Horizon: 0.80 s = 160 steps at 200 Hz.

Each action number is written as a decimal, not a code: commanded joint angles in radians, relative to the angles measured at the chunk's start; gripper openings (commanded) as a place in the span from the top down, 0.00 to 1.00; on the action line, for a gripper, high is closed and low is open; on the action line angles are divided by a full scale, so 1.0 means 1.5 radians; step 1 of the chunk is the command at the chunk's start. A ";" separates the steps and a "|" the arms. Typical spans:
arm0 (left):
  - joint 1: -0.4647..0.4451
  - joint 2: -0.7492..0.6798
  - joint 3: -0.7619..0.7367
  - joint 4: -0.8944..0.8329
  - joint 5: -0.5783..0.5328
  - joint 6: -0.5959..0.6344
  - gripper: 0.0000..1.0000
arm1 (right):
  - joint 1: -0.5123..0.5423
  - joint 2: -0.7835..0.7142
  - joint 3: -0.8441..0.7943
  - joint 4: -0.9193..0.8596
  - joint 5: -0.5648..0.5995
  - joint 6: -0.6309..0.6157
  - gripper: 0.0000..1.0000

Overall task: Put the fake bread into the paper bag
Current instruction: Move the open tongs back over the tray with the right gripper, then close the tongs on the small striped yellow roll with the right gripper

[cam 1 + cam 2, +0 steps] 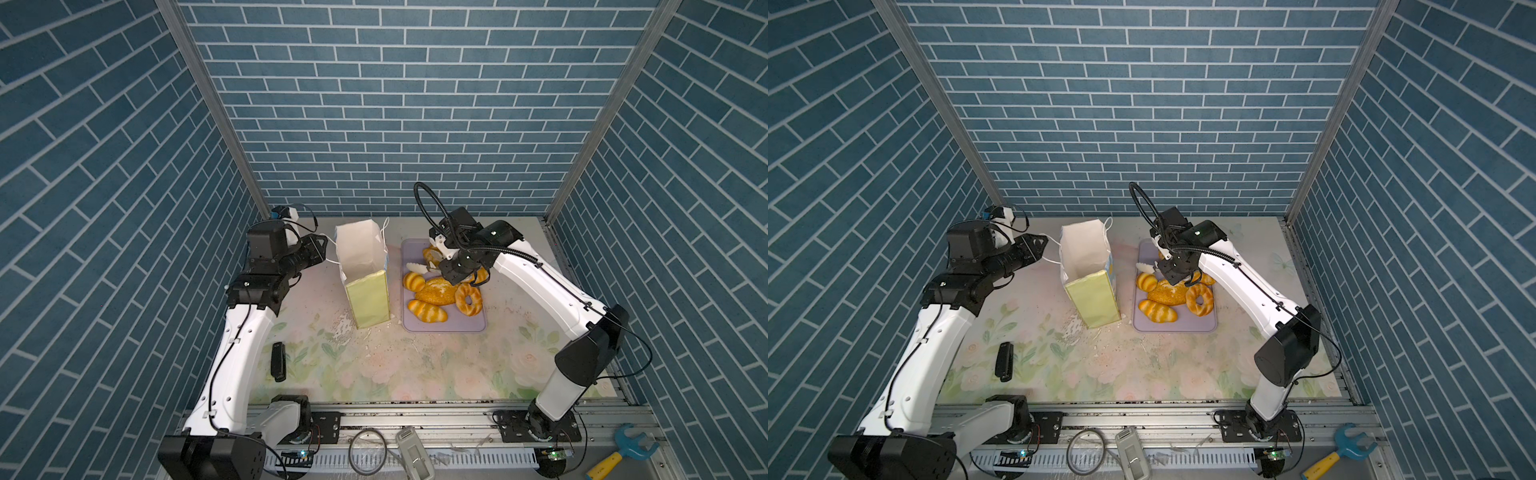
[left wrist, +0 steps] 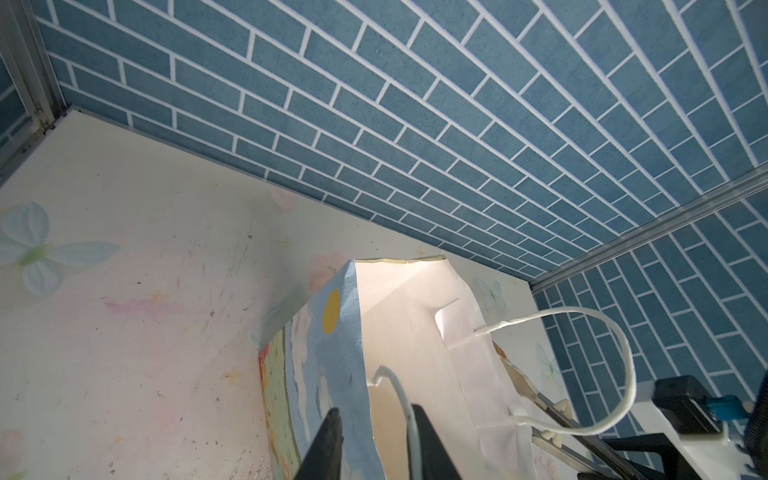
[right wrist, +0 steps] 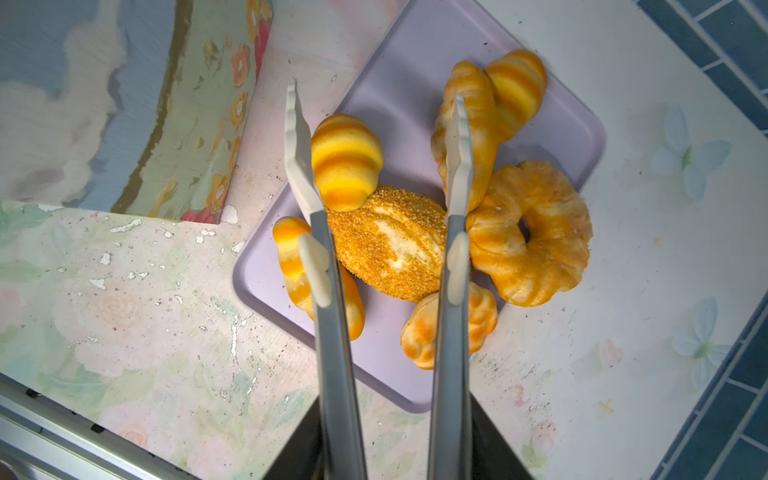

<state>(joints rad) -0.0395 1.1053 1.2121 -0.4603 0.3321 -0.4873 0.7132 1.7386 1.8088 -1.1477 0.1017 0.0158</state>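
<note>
On the floral desk, right jaws clench tongs spread around the lengthwise striped roll; left jaws wait released by the paper bag.

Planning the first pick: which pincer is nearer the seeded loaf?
Right. The right pincer, gripping tongs, hangs just above the seeded loaf; the left pincer is at the paper bag rim, on the bag's side away from the loaf.
</note>
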 commanded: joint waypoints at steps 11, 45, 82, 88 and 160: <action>0.002 -0.024 -0.002 -0.021 -0.015 0.007 0.66 | 0.004 0.027 0.001 -0.001 -0.028 -0.020 0.51; 0.002 -0.036 -0.001 -0.035 -0.028 0.015 0.63 | 0.009 0.049 -0.004 0.004 -0.041 -0.024 0.50; 0.002 -0.041 0.001 -0.042 -0.034 0.021 0.62 | 0.015 0.086 -0.006 0.004 -0.023 -0.029 0.52; 0.002 -0.041 0.001 -0.043 -0.034 0.021 0.62 | 0.015 0.089 -0.008 0.007 -0.025 -0.029 0.52; 0.002 -0.037 -0.001 -0.043 -0.038 0.026 0.59 | 0.018 0.095 -0.018 0.025 -0.006 -0.024 0.62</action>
<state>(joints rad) -0.0395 1.0557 1.2121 -0.5159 0.2840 -0.4664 0.7341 1.8954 1.7912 -1.1320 0.0692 -0.0059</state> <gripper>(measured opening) 0.410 0.399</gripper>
